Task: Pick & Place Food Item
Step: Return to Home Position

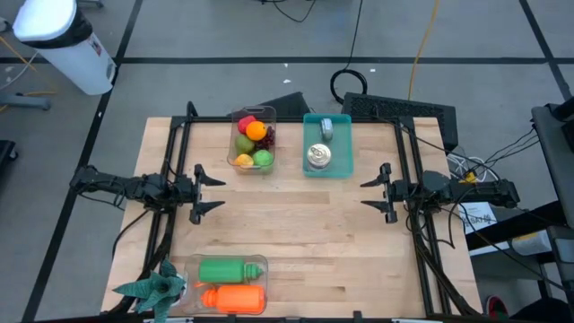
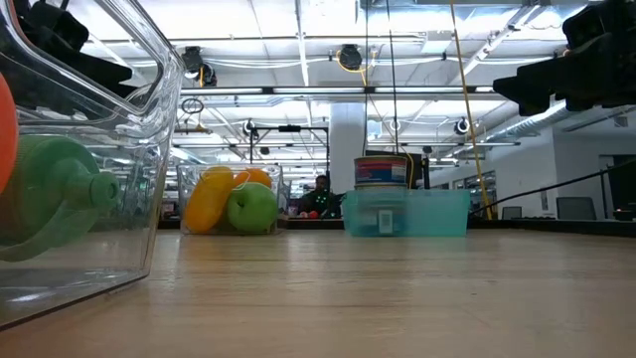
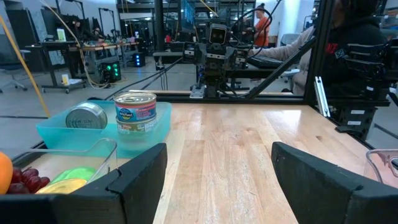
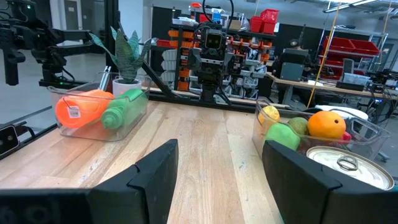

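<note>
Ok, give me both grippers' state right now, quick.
Left gripper: open, holding nothing, over the left side of the table.
Right gripper: open, holding nothing, over the table's right side.

A pale wooden table stands on a grey floor crossed by dark tape lines. A white cylindrical bin sits on the floor off one far corner. A black cable and a yellow cable trail across the floor behind the table. Beyond lies a large open workshop. It has a ceiling of white panels, pipes and strip lights, a pale column, workbenches with equipment, and red storage bins on shelving. A seated person is far off.
</note>
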Robot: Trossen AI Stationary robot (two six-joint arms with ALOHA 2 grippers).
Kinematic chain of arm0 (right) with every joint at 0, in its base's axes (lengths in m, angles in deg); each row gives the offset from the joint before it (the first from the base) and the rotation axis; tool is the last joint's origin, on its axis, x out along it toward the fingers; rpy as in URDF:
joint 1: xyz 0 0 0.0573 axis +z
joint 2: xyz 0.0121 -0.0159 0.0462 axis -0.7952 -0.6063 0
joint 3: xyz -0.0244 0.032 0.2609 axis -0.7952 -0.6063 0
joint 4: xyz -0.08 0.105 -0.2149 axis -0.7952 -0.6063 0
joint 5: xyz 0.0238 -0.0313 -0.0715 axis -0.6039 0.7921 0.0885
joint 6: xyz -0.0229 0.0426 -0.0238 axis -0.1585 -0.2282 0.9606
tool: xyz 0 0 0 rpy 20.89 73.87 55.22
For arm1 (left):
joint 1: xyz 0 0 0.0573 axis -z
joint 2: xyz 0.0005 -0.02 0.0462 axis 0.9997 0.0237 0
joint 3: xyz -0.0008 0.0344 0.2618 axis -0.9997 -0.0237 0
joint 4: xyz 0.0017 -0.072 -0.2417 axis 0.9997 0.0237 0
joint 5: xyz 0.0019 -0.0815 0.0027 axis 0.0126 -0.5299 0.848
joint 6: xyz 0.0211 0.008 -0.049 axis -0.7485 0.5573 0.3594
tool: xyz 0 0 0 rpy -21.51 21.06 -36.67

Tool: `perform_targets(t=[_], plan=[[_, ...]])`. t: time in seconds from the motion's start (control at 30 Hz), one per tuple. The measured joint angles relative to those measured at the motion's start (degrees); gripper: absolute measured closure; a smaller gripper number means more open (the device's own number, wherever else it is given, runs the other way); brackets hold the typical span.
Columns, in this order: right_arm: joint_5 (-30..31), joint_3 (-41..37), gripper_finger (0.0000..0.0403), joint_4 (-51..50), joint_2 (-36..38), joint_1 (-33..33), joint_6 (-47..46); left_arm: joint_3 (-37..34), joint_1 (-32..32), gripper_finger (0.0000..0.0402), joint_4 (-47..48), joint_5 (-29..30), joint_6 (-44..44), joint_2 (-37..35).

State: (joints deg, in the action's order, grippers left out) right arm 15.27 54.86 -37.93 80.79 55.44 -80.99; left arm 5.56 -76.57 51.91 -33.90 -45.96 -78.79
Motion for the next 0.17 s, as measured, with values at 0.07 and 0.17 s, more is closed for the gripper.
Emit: perform_targets(t=[0.07,0.17], plan=[[0.0,0.0,0.0183,0.0,0.0,0.0,0.0,0.0,0.0,0.0107,0.0,0.0,0.0,0.0],[0.0,0.0,0.0183,0.0,0.0,0.0,0.0,0.0,0.0,0.0107,0.0,0.0,0.0,0.0]])
